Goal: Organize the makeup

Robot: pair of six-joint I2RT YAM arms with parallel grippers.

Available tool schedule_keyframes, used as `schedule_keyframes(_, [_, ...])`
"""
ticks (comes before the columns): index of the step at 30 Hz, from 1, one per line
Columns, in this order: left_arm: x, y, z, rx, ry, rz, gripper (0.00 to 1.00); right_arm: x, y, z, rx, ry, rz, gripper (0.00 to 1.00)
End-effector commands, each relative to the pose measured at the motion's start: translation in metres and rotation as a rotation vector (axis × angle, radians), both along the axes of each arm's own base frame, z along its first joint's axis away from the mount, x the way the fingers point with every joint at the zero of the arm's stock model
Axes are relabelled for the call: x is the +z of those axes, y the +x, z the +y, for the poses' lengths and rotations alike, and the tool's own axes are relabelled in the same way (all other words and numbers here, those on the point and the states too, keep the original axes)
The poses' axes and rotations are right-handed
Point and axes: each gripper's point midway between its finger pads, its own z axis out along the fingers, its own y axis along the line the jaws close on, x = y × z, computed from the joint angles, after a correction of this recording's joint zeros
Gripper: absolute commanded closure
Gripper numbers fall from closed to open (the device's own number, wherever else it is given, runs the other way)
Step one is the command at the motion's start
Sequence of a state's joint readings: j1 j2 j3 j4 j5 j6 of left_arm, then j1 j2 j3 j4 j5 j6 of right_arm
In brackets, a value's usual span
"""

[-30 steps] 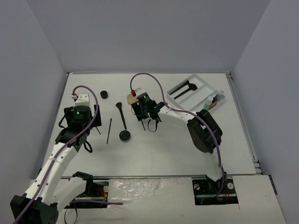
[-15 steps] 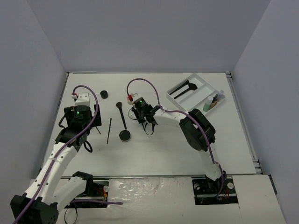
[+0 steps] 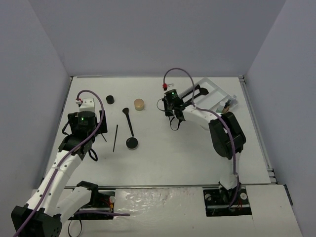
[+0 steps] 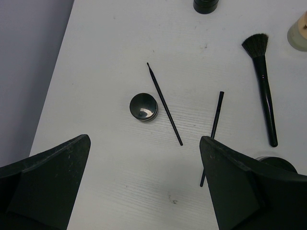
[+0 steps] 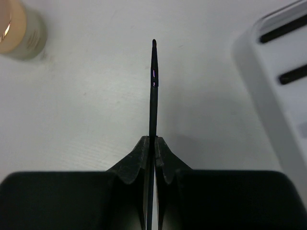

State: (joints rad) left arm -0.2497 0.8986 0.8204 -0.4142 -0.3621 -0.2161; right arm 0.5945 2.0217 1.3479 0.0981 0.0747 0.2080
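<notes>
My right gripper [image 3: 171, 109] [image 5: 154, 139] is shut on a thin black pencil [image 5: 153, 81], held above the table between the tan jar [image 3: 139, 104] [image 5: 19, 28] and the white tray [image 3: 217, 88] [image 5: 268, 72]. My left gripper [image 3: 85, 126] [image 4: 145, 139] is open and empty over the left side. Ahead of it lie a small black pot [image 4: 144, 106], a thin black brush [image 4: 164, 103] and a black pencil [image 4: 214, 127] [image 3: 115, 137]. A big black brush [image 3: 129, 121] [image 4: 263, 88] and a second black pot [image 3: 132, 143] lie to the right. A third black pot [image 3: 110, 99] sits farther back.
The tray holds black brushes [image 3: 196, 92] and a small bottle [image 3: 227, 104] at its near right end. Grey walls close in the table on the left, back and right.
</notes>
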Motion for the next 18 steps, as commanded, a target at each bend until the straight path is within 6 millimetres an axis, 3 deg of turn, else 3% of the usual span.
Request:
schedule_keyframes(1, [0.019, 0.01, -0.005, -0.009, -0.015, -0.062, 0.03, 0.122, 0.051, -0.056, -0.287, 0.161, -0.245, 1.0])
schedule_keyframes(2, [0.019, 0.01, -0.005, -0.011, -0.015, -0.061, 0.03, 0.128, 0.053, -0.061, -0.322, 0.174, -0.257, 1.0])
schedule_keyframes(4, [0.018, 0.011, -0.005, -0.011, -0.017, -0.059, 0.03, 0.133, 0.072, -0.107, -0.481, 0.2, -0.271, 1.0])
schedule_keyframes(8, [0.016, 0.011, -0.006, -0.016, -0.017, -0.05, 0.03, 0.127, 0.098, -0.159, -0.707, 0.282, -0.27, 1.0])
schedule_keyframes(12, [0.014, 0.012, -0.008, -0.018, -0.02, -0.041, 0.03, 0.116, 0.125, -0.177, -0.818, 0.341, -0.269, 1.0])
schedule_keyframes(18, [0.008, 0.012, -0.016, -0.026, -0.074, -0.015, 0.03, 0.111, 0.159, -0.18, -0.897, 0.416, -0.285, 0.98])
